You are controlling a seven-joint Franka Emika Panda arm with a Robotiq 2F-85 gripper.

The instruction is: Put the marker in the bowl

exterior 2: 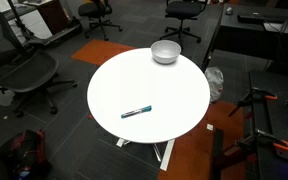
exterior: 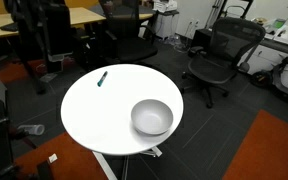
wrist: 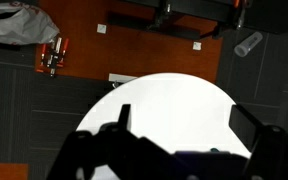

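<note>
Gripper (wrist: 181, 118) spread, empty, above worktop (exterior: 99, 115); marker (exterior: 102, 78) near one edge, bowl (exterior: 152, 117) near opposite edge; risk: nudged thin marker likely rolls off edge.

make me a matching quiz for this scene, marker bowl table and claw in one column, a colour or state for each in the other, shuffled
Things:
1. marker
2. bowl
3. table
4. claw

Descriptions:
a. round and white, bearing two things
b. dark teal, lying flat
c. open, holding nothing
d. light grey, upright, empty

Pairs: 1-b, 2-d, 3-a, 4-c
</note>
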